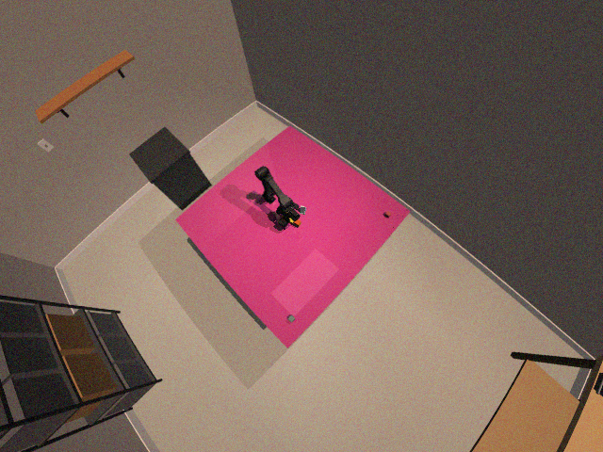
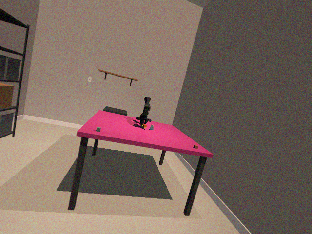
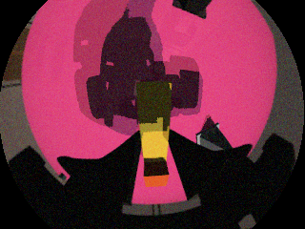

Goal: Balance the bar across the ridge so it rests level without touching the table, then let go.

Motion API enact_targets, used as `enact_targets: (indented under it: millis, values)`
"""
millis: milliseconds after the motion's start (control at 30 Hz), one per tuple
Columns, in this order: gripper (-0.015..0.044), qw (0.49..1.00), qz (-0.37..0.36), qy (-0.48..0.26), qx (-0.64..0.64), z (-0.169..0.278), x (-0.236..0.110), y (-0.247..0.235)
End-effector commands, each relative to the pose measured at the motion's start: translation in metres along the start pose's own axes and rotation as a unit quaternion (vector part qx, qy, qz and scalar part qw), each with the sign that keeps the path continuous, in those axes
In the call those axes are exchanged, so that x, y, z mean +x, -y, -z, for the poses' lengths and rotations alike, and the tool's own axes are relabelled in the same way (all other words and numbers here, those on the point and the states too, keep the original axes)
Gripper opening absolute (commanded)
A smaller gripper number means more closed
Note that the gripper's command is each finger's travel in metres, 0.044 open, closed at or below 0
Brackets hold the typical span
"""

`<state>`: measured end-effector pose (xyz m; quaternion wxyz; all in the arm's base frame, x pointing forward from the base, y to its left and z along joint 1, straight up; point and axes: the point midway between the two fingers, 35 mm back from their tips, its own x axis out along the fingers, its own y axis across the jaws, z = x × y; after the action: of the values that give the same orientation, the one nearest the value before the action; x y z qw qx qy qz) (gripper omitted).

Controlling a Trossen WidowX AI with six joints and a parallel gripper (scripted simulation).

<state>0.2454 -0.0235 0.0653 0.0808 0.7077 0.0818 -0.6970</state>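
The bar is a short yellow stick with an orange end. In the wrist view it runs down the middle between my fingers. My gripper is shut on the bar, low over the pink table. The ridge is a small grey wedge standing on the table just beside the gripper, to the right in the wrist view. I cannot tell whether the bar touches the table.
A small green block sits near one table corner and a small brown block near another. A dark box stands on the floor behind the table. A lighter pink patch marks the table top.
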Motion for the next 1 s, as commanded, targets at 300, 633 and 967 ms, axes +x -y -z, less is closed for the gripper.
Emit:
enact_targets:
  millis: [300,633,967]
  values:
    - [0.0000,1.000,-0.002,-0.003,0.001,0.004,-0.034,-0.001]
    - [0.0000,1.000,-0.003,-0.003,0.001,0.003,-0.060,-0.001]
    - [0.0000,1.000,-0.003,-0.003,0.001,-0.001,-0.086,0.000]
